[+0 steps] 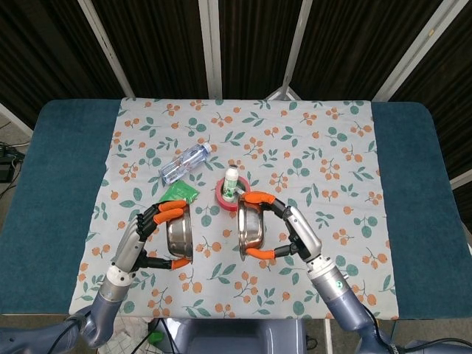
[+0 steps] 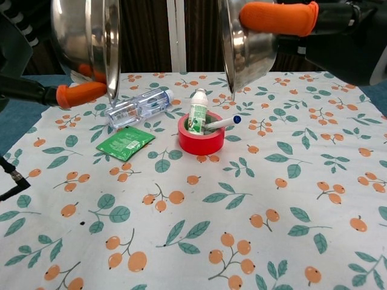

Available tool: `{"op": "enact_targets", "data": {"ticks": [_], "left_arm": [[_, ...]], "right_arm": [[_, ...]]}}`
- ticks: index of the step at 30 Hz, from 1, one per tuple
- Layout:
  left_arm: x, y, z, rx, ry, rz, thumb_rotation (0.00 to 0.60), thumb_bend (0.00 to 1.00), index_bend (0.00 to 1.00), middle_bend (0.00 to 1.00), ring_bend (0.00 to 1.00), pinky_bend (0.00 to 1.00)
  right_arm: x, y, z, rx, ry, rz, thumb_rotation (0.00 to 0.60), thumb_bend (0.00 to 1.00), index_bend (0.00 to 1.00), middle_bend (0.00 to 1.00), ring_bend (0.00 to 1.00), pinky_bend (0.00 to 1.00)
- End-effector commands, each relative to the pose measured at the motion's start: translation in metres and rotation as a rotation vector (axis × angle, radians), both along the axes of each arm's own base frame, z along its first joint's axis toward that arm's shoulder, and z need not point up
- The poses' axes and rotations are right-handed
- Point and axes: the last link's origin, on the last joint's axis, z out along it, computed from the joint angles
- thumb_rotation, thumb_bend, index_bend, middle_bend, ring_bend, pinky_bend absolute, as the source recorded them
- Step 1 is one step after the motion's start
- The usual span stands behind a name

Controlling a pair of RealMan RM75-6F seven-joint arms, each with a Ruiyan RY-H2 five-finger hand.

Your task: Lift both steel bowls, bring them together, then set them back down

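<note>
Floral cloth (image 1: 310, 147) below, I grip one steel bowl (image 1: 179, 234) with my left hand (image 1: 147, 237), another (image 1: 249, 226) with my right hand (image 1: 291, 232) (both tipped, aloft), flanking the red tape roll (image 2: 201, 140); next I judge they close until rims meet.

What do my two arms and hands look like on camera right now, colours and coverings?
Both arms are blue-grey tubes ending in a pale grey wrist cuff. The left hand and right hand have pale grey backs, dark segmented fingers and bright orange fingertip sleeves. A small green mark shows on the right wrist cuff. Loose cables show.
</note>
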Motion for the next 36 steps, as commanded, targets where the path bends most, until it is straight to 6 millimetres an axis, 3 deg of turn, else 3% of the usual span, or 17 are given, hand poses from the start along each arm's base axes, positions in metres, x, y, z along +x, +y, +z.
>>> {"op": "enact_targets", "data": {"ticks": [1, 21, 36], "left_arm": [[0.002, -0.002, -0.003, 0.005, 0.003, -0.006, 0.6, 0.0, 0.21, 0.17, 0.24, 0.33], [0.019, -0.012, -0.02, -0.013, -0.019, -0.049, 0.6, 0.0, 0.21, 0.17, 0.24, 0.33], [0.027, -0.005, -0.033, -0.012, -0.004, -0.068, 0.6, 0.0, 0.21, 0.18, 0.24, 0.33]], "right_arm": [[0.004, 0.002, 0.0, 0.006, -0.01, 0.009, 0.6, 0.15, 0.55, 0.31, 0.49, 0.51], [0.024, 0.021, -0.019, 0.045, 0.011, 0.069, 0.6, 0.16, 0.55, 0.31, 0.49, 0.51], [0.037, 0.025, -0.04, 0.104, 0.054, 0.111, 0.6, 0.17, 0.55, 0.31, 0.49, 0.51]]}}
